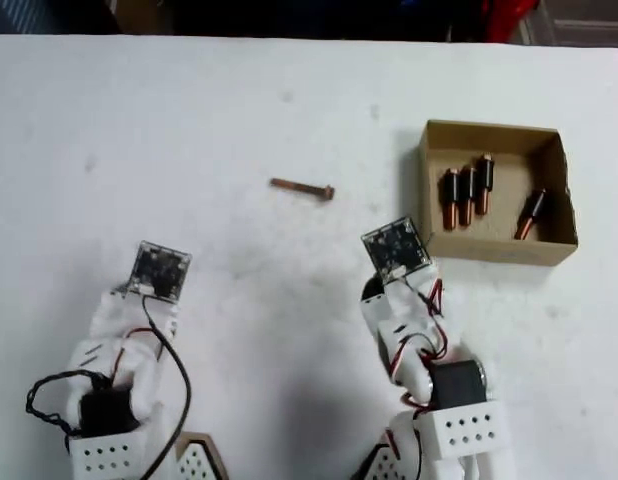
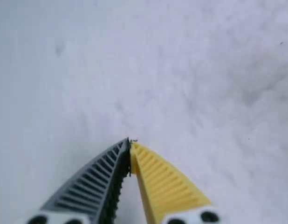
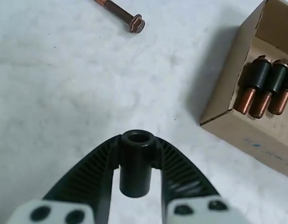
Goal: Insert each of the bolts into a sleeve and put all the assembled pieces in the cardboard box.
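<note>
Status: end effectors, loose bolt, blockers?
Left end effector shut, empty. Right end effector shut on sleeve. Bolt loose on table, nothing blocking it. Four assembled pieces in cardboard box.

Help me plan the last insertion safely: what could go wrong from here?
The sleeve sits only at the tips of the right end effector, so it may slip or tilt when pushed. The loose bolt on the table could roll when the shut left end effector goes for it.
</note>
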Tool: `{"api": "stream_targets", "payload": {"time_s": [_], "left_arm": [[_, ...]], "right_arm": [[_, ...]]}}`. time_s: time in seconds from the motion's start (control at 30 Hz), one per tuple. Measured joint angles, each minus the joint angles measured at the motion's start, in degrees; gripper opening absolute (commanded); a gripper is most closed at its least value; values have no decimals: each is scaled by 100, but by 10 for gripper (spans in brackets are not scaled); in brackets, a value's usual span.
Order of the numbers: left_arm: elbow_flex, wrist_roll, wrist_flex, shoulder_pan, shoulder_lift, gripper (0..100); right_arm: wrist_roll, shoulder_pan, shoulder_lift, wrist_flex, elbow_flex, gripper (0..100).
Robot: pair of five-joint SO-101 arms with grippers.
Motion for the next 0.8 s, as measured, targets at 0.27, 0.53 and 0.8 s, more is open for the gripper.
{"api": "stream_targets", "payload": {"time_s": [0.27,0.53,0.8], "left_arm": [[-1055,-624,378,0,0,27],[-2655,-659,484,141,1732,27],[-4352,-1451,484,1099,4369,28]], "right_arm": [[0,369,-554,0,299,17],[0,422,-1152,0,695,17],[9,422,-1644,0,1002,17]]}}
